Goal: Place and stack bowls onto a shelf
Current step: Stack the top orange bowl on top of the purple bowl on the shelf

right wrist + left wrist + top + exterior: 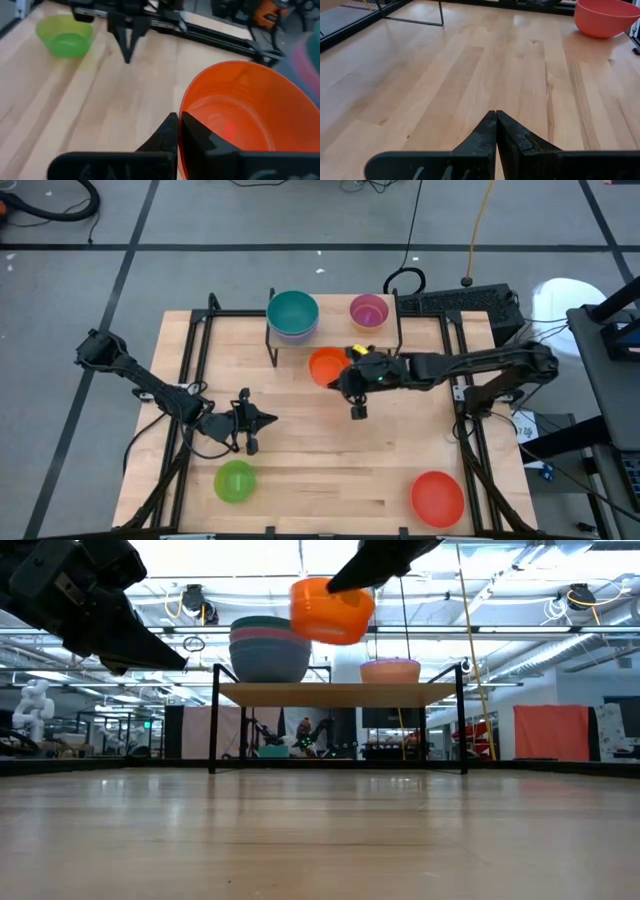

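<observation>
Mid-task: stack and pink bowl [368, 310] already on shelf [340, 693].
My right tool [178, 120] pinches orange bowl [326, 366] rim, airborne near shelf; left tool [496, 116] pressed together, idle; green bowl [235, 481], red bowl [437, 496] left on worktop [320, 450].

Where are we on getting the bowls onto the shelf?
Partly done. The shelf already carries a stack topped by a teal bowl at one end and a pink bowl at the other. In hand: the right gripper is shut on the orange bowl, held in the air above the shelf. Left: the green bowl and red bowl sit on the table; the left gripper waits shut, empty.
</observation>
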